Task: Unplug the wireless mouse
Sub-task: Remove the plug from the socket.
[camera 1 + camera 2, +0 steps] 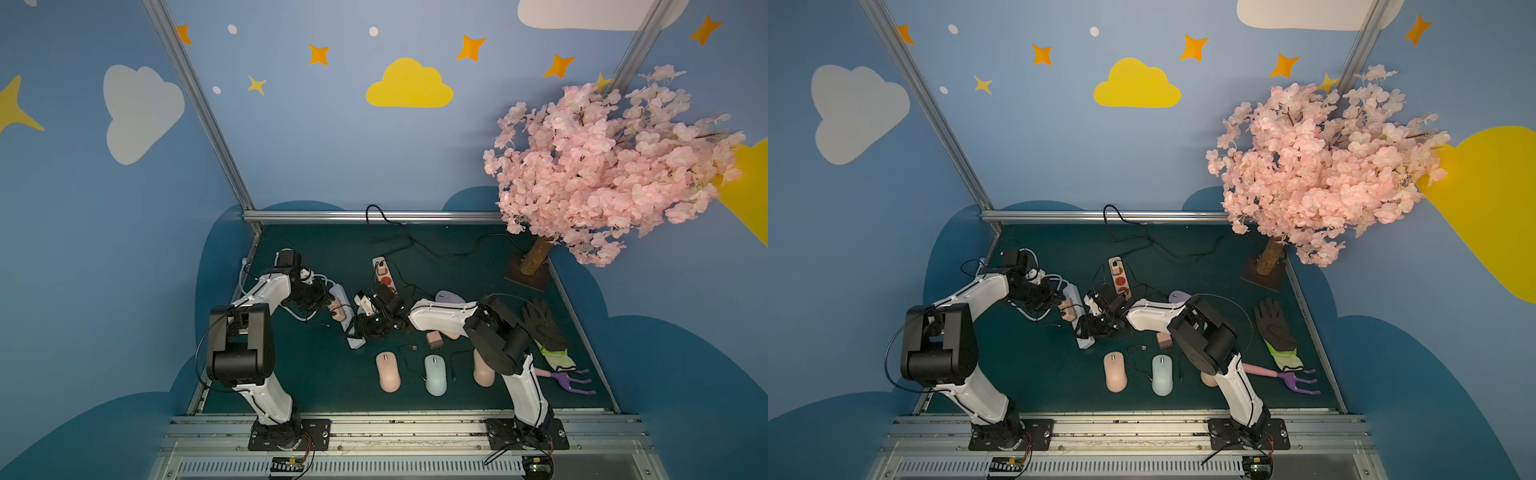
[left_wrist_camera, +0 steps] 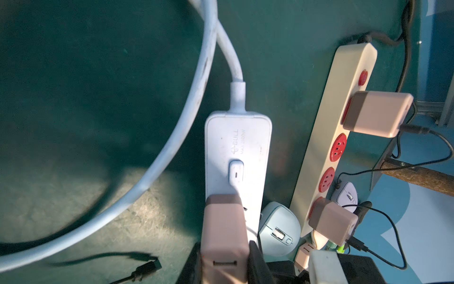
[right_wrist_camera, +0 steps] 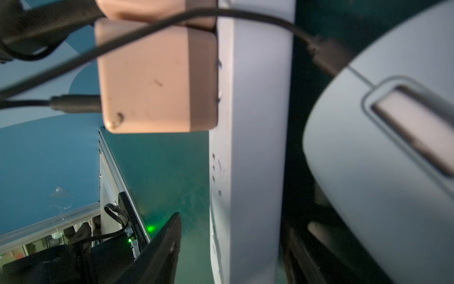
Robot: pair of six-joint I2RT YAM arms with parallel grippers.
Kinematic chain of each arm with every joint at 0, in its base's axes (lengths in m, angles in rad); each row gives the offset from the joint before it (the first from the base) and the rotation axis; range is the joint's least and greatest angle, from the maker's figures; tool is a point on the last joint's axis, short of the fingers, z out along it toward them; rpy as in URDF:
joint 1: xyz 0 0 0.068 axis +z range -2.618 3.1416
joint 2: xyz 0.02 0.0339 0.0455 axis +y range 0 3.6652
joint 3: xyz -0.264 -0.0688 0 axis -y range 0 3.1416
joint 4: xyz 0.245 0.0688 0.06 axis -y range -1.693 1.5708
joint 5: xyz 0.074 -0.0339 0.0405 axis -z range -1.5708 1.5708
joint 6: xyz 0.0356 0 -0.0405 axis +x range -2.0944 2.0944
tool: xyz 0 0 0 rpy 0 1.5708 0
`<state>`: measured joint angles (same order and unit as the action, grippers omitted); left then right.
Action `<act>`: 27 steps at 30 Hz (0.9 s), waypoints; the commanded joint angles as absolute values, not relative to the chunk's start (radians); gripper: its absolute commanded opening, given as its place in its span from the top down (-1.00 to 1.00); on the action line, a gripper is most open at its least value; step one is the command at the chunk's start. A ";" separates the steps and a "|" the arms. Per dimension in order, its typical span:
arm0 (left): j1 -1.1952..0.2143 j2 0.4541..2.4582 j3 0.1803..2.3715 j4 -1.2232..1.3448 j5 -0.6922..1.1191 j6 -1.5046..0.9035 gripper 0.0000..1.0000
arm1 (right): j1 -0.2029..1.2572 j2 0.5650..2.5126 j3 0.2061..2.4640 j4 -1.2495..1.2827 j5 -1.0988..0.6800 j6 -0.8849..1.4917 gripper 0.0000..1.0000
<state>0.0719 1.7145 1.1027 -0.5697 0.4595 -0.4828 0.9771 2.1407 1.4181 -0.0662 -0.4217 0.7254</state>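
The left end effector [image 2: 224, 259] is clamped on a pink plastic charger cube [image 2: 224, 221] in the white power strip [image 2: 237, 147]. The right end effector [image 3: 234, 231] straddles that strip, jaws apart; the pale-blue wireless mouse [image 2: 280, 231] lies just beside it.

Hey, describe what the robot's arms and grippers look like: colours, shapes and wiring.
Both the left arm and right arm have smooth white link shells joined by bulky black rounded joint housings, on black bolted base plates. Thin black cables loop loosely alongside each. The left gripper and right gripper are black, with flat tapering fingers.
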 commanded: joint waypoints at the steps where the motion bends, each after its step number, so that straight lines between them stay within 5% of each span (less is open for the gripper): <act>1: 0.068 1.722 1.081 -0.581 0.481 -0.499 0.93 | 0.967 2.169 1.456 -0.044 -0.456 0.728 -0.13; 11: 0.087 1.608 0.973 -0.402 0.540 -0.569 0.93 | 0.954 2.175 1.432 -0.087 -0.405 0.830 0.96; 27: 0.239 1.420 0.739 -0.059 0.667 -0.785 0.93 | 0.946 2.152 1.376 -0.009 -0.446 0.893 1.00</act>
